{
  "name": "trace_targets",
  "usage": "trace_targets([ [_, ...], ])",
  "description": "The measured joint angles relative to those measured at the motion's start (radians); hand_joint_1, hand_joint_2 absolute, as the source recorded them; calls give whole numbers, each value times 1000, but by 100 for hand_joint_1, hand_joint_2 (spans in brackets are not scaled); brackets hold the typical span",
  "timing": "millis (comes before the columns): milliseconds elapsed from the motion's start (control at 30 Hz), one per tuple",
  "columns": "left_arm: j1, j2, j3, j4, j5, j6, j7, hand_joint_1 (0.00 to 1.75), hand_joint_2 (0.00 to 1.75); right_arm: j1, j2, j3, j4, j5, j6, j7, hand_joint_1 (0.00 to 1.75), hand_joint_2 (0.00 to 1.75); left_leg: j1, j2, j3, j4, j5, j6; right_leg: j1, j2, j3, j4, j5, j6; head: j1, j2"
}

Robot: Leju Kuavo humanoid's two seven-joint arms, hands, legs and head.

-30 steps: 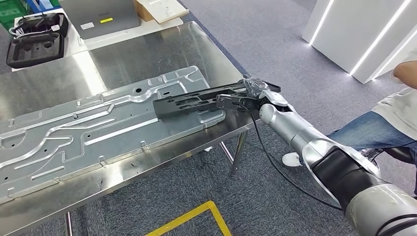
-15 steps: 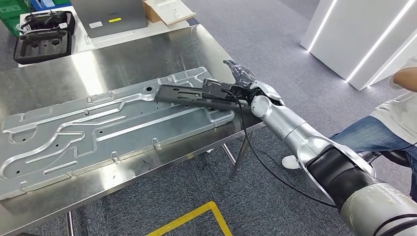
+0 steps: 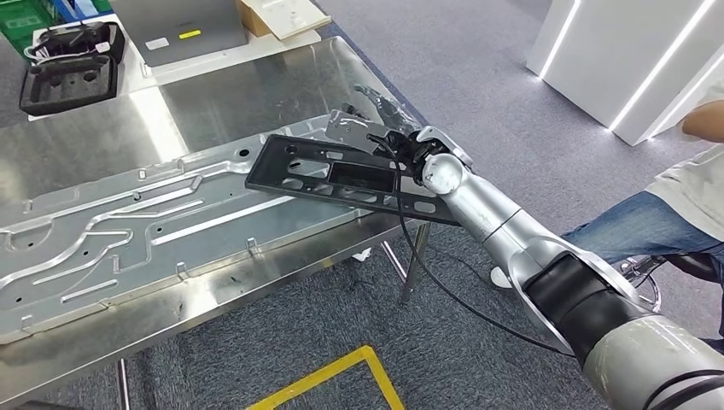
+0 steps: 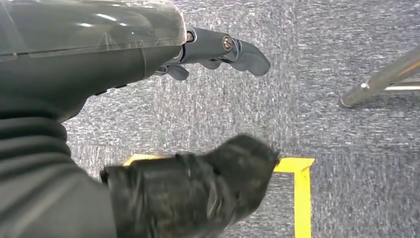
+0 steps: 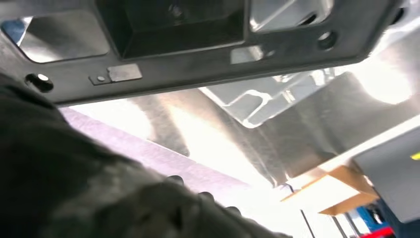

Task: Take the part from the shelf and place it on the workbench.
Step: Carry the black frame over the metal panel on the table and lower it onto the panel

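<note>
No text, brand or number can be read. The grey case [image 3: 175, 30] at the far end of the steel workbench [image 3: 230, 90] bears a white label [image 3: 156, 43] and a yellow label [image 3: 189, 34], both too small to make out

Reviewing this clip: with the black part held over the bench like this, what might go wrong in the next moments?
1. The right hand grips the long black part near one end, so the free end may sag or twist.
2. It hovers over the stamped metal panel, not bare workbench; set down there, it may rock on the ribs.
3. The gripped end overhangs the bench's edge, so a release here may tip it toward the floor.
</note>
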Motion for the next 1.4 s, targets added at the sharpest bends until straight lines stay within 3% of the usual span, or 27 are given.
trace_targets([
  [33, 1, 0, 0, 0, 0, 3, 0, 0, 87, 0, 0, 0, -9, -6, -7, 2, 0, 0, 2, 0, -3, 26, -9, -2, 0, -1, -6, 0, 4, 1, 0, 0],
  [67, 3, -1, 0, 0, 0, 6, 0, 0, 44, 0, 0, 0, -17, -10, -16, 3, 0, 0, 3, 0, 13, 15, 0, -2, 0, -1, -12, 1, 9, 2, 0, 0],
  [100, 3, -1, 0, 0, 0, 10, 0, 0, 0, 1, 0, -2, -26, -14, -27, 3, 0, 0, 4, 0, 48, -35, 22, -1, -1, -1, -17, 1, 14, 4, 0, 0],
  [167, 3, -1, 0, 0, 0, 18, -1, 0, 0, 1, -1, -10, -47, -24, -56, -2, 0, 0, 2, 0, 137, -172, 62, 4, 0, 0, -24, 2, 23, 13, 0, 0],
  [200, 2, -1, 0, 0, 0, 21, -2, 0, 0, 1, -2, -16, -59, -31, -72, -6, 0, 0, -1, 0, 165, -219, 74, 8, 1, 0, -25, 1, 28, 19, 0, 0],
  [233, 2, -1, 0, 0, 0, 24, -3, 0, 0, 1, -4, -22, -72, -39, -87, -9, 0, 0, -3, -1, 177, -242, 78, 13, 1, 0, -26, 0, 34, 25, 1, 0],
  [333, 6, -2, 0, 0, 0, 28, -5, 0, 0, 7, -11, -39, -105, -63, -111, -15, 0, 0, -5, 1, 169, -247, 98, 32, 1, 1, -28, -8, 49, 44, 1, 0],
  [400, 6, -2, 0, 0, 0, 29, -5, 0, 0, 11, -18, -47, -123, -68, -114, -17, 0, 0, -1, 6, 157, -257, 120, 48, 1, 1, -46, 37, -2, 52, 3, 0],
  [467, 6, -3, 0, 0, 0, 29, -5, 0, 0, 14, -23, -56, -137, -69, -116, -17, 0, 0, -3, 9, 136, -259, 139, 60, 1, 1, -81, 151, -101, 56, 6, 0],
  [500, 6, -4, 0, 0, 0, 29, -5, 0, 0, 17, -25, -60, -143, -69, -118, -17, 0, 0, -5, 10, 125, -258, 147, 63, 2, 2, -94, 211, -136, 57, 6, 0],
  [533, 6, -5, 0, 0, 0, 29, -6, 0, 0, 21, -26, -62, -147, -69, -121, -18, 0, 0, -7, 10, 113, -256, 154, 64, 4, 2, -96, 251, -151, 57, 6, 0],
  [600, 6, -6, 0, 0, 0, 31, -7, 0, 0, 28, -28, -64, -157, -69, -140, -22, 0, 0, -9, 11, 88, -250, 168, 63, 6, 1, -52, 234, -127, 54, 6, 0],
  [633, 7, -6, 0, 0, 1, 33, -9, 0, 0, 31, -30, -66, -166, -70, -156, -25, 0, 0, -10, 11, 77, -245, 174, 61, 7, 1, -6, 177, -105, 50, 6, 0],
  [700, 8, -7, 0, 0, 2, 39, -13, 0, 0, 37, -36, -81, -192, -85, -194, -28, 0, 0, -13, 9, 60, -236, 184, 54, 13, 1, 80, 50, -89, 40, 6, 0],
  [767, 10, -7, 0, 0, 4, 45, -17, 0, 0, 49, -44, -108, -222, -114, -229, -30, 0, 0, -14, 8, 53, -234, 195, 44, 19, 1, 108, -4, -92, 32, 6, 0],
  [833, 14, -7, 0, 0, 6, 51, -18, 0, 0, 67, -51, -140, -251, -146, -261, -37, 0, 0, -14, 5, 48, -237, 206, 33, 15, -1, 99, -14, -76, 21, 8, 0],
  [867, 16, -7, 0, 0, 6, 55, -18, 0, 0, 77, -53, -155, -266, -162, -276, -42, 0, 0, -14, 5, 41, -231, 194, 27, 12, -2, 93, -18, -66, 15, 7, 0],
  [933, 20, -8, 0, 1, 6, 62, -18, 0, 0, 97, -56, -189, -300, -194, -312, -57, 0, 0, -9, 4, 17, -163, 117, 13, 5, -3, 75, -27, -42, 4, 5, 0],
  [1000, 20, -8, 0, 1, 3, 66, -17, 0, 0, 120, -59, -224, -332, -215, -352, -72, 0, 0, -3, 4, -12, -37, 23, -1, 4, -3, 49, -27, -22, -1, 4, 0],
  [1033, 20, -9, 0, 1, 2, 66, -17, 0, 0, 131, -60, -239, -345, -221, -370, -78, 0, 0, 1, 4, -18, 16, 3, -6, 3, -3, 36, -27, -12, 0, 4, 0],
  [1067, 20, -10, 0, 1, 1, 67, -17, 0, 0, 142, -61, -252, -356, -224, -383, -83, 0, 0, 4, 5, -10, 42, 8, -9, 3, -3, 24, -26, -3, 2, 4, 0],
  [1100, 20, -10, 0, 0, 0, 67, -17, 0, 0, 153, -63, -265, -367, -226, -391, -86, 0, 0, 6, 5, 14, 32, 30, -11, 2, -3, 11, -25, 7, 5, 4, 0],
  [1167, 18, -11, 0, 0, 0, 67, -16, 0, 0, 167, -68, -291, -389, -227, -398, -89, 0, 0, 7, 4, 111, -82, 71, -10, 0, -2, -12, -20, 23, 14, 4, 0],
  [1233, 13, -11, 0, 0, 0, 68, -16, 0, 0, 174, -72, -316, -408, -227, -400, -91, 0, 0, 3, 2, 205, -217, 63, 0, 0, -2, -24, -16, 38, 26, 5, 0],
  [1267, 11, -11, 0, 0, 0, 68, -16, 0, 0, 176, -73, -326, -416, -227, -400, -92, 0, 0, -1, 0, 224, -252, 52, 7, 0, -3, -26, -17, 45, 32, 5, 0],
  [1333, 10, -12, 0, 0, 0, 68, -16, 0, 0, 181, -75, -343, -427, -228, -402, -92, 0, 0, -3, 1, 219, -266, 60, 25, 0, -3, -27, -23, 60, 46, 6, 0],
  [1400, 9, -12, 0, 0, 0, 68, -16, 0, 0, 187, -76, -357, -436, -230, -410, -93, 0, 0, -1, 5, 204, -271, 82, 47, -1, 0, -44, 1, 26, 54, 7, 0],
])
